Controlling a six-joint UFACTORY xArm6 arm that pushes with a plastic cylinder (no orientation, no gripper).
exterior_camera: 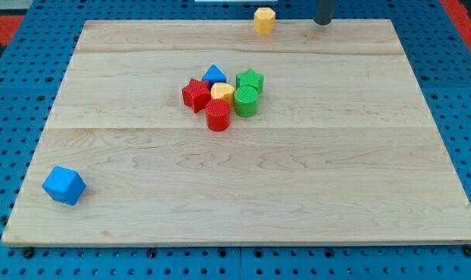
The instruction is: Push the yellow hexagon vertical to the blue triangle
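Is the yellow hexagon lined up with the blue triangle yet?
Not quite. Nothing looks finished: the yellow hexagon sits at the board's top edge, off to the right of the blue triangle, which is in the middle cluster. In hand: my tip is just right of the hexagon, apart from it. Left to do: slide the hexagon leftward until it is straight above the triangle.

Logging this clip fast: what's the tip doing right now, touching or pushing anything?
My tip: touching nothing, at the view's top edge, apart to the right of the yellow hexagon.
No gripper to open or close.
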